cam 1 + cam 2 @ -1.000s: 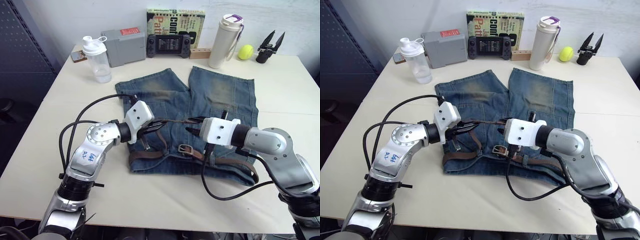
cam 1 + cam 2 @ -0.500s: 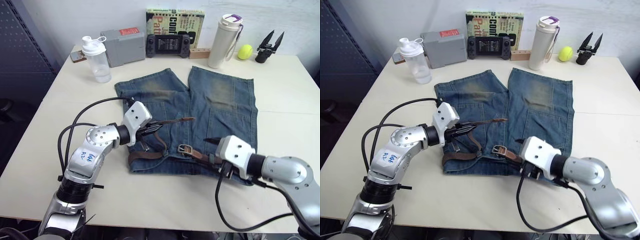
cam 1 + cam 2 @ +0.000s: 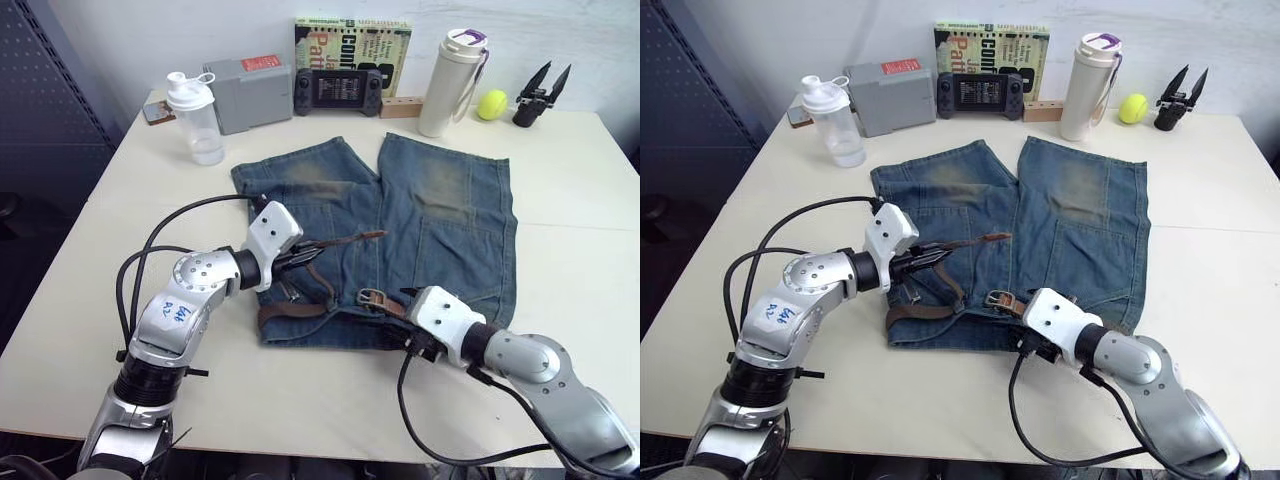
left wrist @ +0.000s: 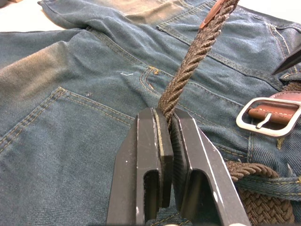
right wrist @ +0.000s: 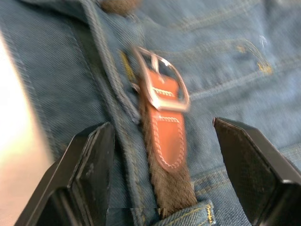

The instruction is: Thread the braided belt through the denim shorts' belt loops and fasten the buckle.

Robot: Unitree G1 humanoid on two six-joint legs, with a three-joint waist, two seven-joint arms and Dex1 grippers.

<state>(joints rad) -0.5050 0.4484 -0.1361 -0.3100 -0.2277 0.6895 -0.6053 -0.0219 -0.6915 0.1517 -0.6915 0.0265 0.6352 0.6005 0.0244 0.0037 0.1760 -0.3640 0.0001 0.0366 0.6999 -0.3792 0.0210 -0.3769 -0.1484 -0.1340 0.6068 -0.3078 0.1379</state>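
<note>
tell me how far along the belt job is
Mostly threaded: the belt runs along the waistband of the shorts, and the buckle lies at the front. In hand: the left gripper is shut on the belt near its tip end, which sticks up over the shorts. The right gripper is open, its fingers either side of the strap behind the buckle. Left: feed the tip through the buckle and fasten it.

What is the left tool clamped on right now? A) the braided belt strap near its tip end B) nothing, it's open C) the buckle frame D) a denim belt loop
A: in the left wrist view the left tool has its fingers shut on the braided belt strap, which runs up toward the tip, while the buckle lies apart on the denim shorts.
</note>
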